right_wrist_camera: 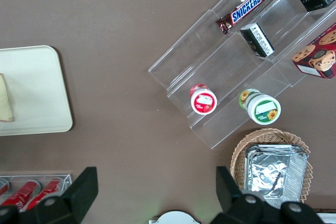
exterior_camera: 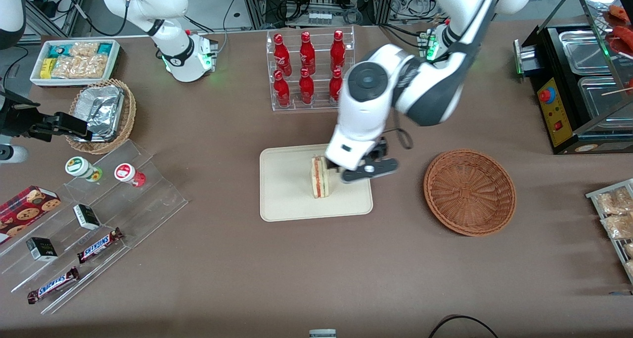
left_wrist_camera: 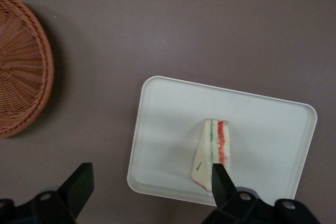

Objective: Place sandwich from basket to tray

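Black fingers (left_wrist_camera: 79, 184) of the tool (exterior_camera: 352, 172) are spread wide and pinch nothing. It hangs above the tray (exterior_camera: 287, 204), near the edge closest to the basket (exterior_camera: 469, 192). Standing on its side on the tray is the sandwich (exterior_camera: 319, 176), so the job is still to be done. With no sandwich in it, the basket sits apart on the brown worktop (exterior_camera: 316, 268).

The front view looks steeply down over the whole table; both wrist views look straight down close, sharing the tray (exterior_camera: 289, 199) (left_wrist_camera: 262, 124) (right_wrist_camera: 37, 93), which lies at the front view's 6 o'clock from the bottle rack (exterior_camera: 310, 71).
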Available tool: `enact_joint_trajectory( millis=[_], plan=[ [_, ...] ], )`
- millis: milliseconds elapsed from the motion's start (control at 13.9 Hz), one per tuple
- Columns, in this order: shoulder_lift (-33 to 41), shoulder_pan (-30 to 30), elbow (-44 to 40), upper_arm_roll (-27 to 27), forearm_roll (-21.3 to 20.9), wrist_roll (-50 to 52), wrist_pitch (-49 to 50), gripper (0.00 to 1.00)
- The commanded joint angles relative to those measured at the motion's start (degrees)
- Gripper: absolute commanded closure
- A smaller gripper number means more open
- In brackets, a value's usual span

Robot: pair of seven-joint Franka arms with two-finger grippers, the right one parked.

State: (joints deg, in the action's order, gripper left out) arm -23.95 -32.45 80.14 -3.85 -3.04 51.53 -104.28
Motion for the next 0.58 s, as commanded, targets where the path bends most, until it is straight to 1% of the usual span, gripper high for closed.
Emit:
enact_joint_trajectory(
  millis=[0,288,504],
  plan=[
    [5.13,4.83,1.95,-0.46,-0.13,-5.1,5.47,0.01],
    [9.09,12.3,2.3,-0.46,-0.04,-15.64,11.28,0.01],
    [12.42,16.88,4.06,-0.46,0.22,-22.59,12.43,0.01]
  ],
)
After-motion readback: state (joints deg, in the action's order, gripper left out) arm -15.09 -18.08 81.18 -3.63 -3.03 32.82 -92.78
